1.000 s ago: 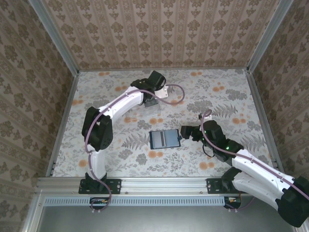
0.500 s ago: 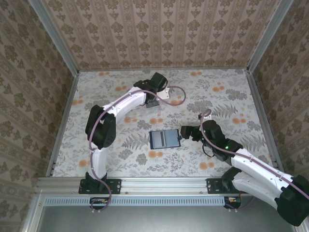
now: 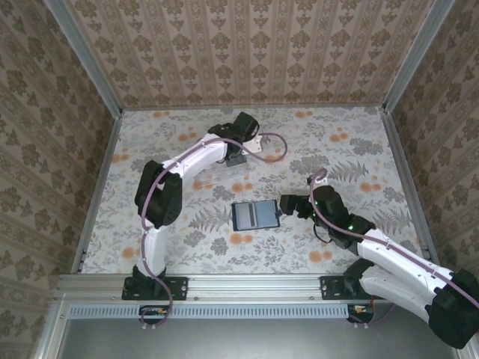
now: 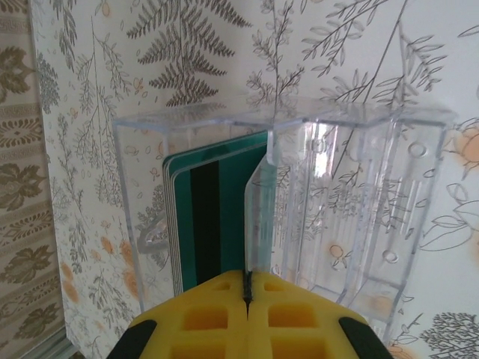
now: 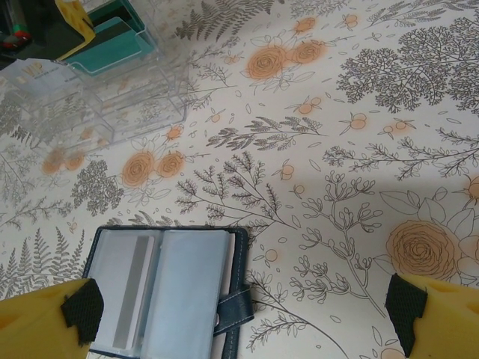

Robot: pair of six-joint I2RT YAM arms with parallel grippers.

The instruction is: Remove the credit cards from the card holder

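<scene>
The card holder [image 3: 254, 215] lies open and flat mid-table, its grey-blue sleeves [image 5: 161, 288] facing up and its strap [image 5: 238, 313] on the right. My right gripper [image 3: 285, 206] hovers at its right edge, open wide, with nothing between the fingers [image 5: 45, 321]. My left gripper [image 3: 236, 159] is over a clear plastic box [image 4: 299, 187] at the back, shut on a thin credit card [image 4: 257, 209] seen edge-on that reaches into the box. More teal credit cards [image 4: 196, 224], the front one with a dark stripe, stand in the box's left compartment.
The clear box [image 5: 112, 101] sits just beyond the card holder, a little to its left, with the left gripper's yellow finger [image 5: 75, 19] above it. Patterned walls enclose the table [image 3: 352, 149] on three sides. A pink cable loops off the left wrist [image 3: 273, 146].
The left arm's elbow has shifted slightly to the right while its gripper stays at the box. The right arm and the card holder have not moved.
</scene>
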